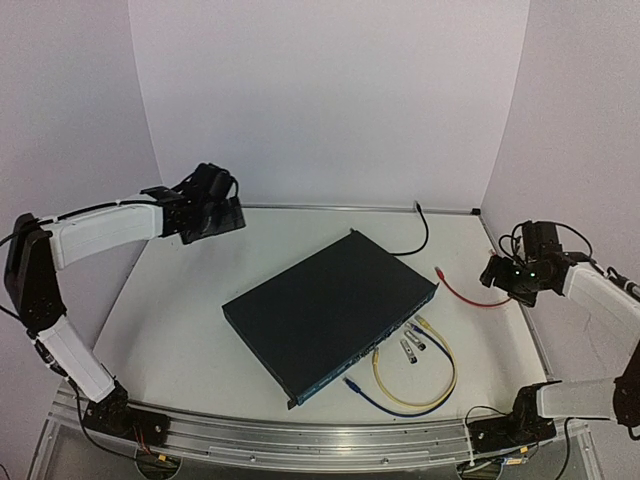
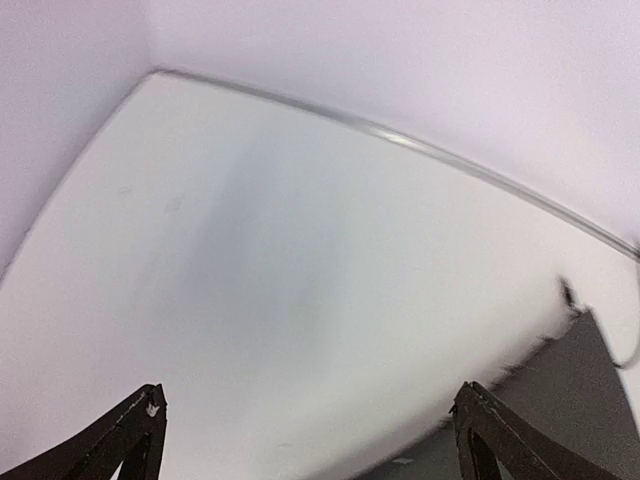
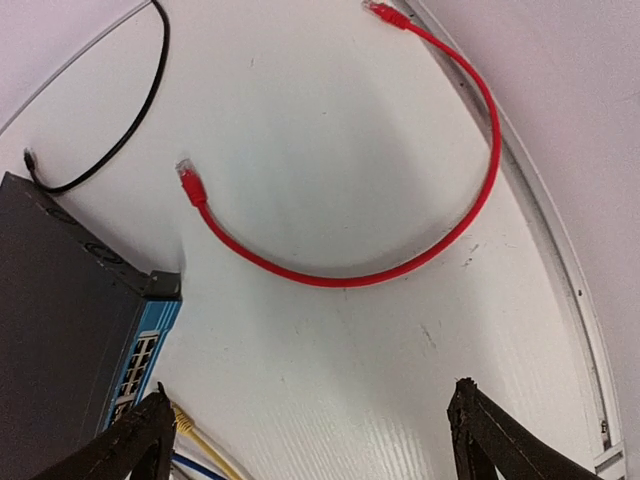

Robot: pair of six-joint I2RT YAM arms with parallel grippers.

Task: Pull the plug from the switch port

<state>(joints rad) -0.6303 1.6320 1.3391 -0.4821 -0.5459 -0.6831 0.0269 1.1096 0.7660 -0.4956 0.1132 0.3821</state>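
The switch (image 1: 330, 310) is a flat dark box lying at an angle mid-table, its blue socket face (image 3: 140, 352) turned to the front right. A red cable (image 1: 468, 293) lies loose on the table to its right, one plug (image 3: 190, 183) a short way from the switch corner and free of any socket. My right gripper (image 1: 505, 275) hovers over the cable's right side, open and empty (image 3: 310, 395). My left gripper (image 1: 215, 205) is raised at the back left, open and empty (image 2: 308, 400), well away from the switch (image 2: 575, 400).
A yellow cable (image 1: 425, 385) and a blue cable (image 1: 370, 395) loop on the table in front of the socket face, beside two small silver connectors (image 1: 408, 348). A black cord (image 1: 418, 235) runs from the switch's back corner to the rear wall.
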